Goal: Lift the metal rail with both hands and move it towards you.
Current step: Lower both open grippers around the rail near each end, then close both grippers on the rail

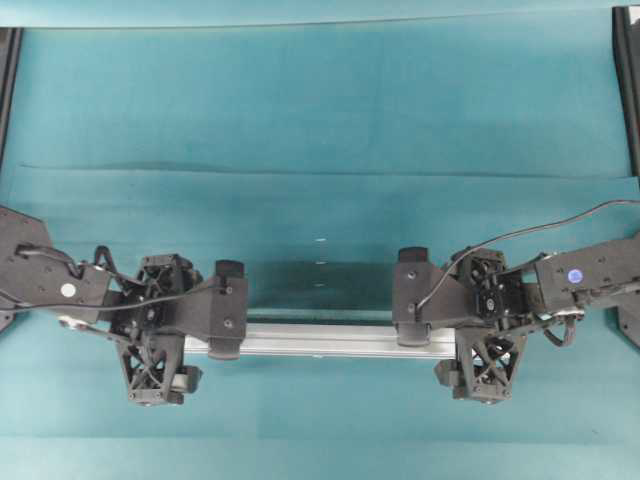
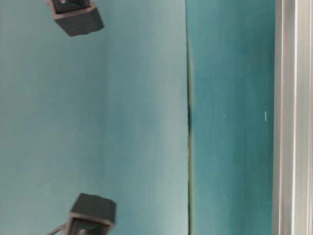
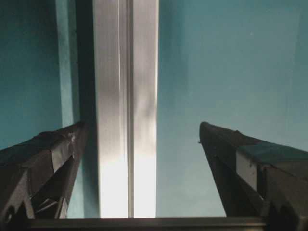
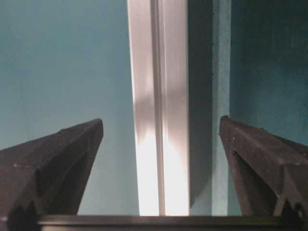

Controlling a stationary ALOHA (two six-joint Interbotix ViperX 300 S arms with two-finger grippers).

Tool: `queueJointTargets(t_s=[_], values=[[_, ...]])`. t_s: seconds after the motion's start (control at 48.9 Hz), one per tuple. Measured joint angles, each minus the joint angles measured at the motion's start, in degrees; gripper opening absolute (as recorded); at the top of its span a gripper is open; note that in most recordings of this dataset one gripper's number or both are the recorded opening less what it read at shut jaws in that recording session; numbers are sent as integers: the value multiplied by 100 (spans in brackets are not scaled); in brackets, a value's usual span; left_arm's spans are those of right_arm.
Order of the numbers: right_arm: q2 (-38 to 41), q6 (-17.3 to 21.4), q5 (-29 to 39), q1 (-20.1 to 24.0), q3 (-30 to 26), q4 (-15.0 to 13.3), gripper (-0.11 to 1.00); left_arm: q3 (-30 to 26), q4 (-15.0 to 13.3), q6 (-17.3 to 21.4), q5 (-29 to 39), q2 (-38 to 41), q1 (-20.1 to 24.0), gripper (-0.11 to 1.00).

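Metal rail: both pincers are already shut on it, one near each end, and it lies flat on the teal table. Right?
Not quite. Both wrist views show the left pincer and right pincer open, jaws straddling the metal rail with gaps either side. The rest holds.

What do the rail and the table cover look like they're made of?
The metal rail looks like bare aluminium: silver, brushed sheen, bright glare, a straight lengthwise groove. The table cover looks like a matte teal sheet, perhaps foam or felt: no shine, and a visible seam; the exact material is unclear.
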Motion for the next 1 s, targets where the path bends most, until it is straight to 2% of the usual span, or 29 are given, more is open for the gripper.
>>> queueJointTargets(t_s=[0.594,1.003], values=[[466,-9,-765,0,343,-18,100,141,9,9,-554,422,53,98],[615,-9,-870,-9,343,-18,100,167,9,26,-589,422,123,98]])
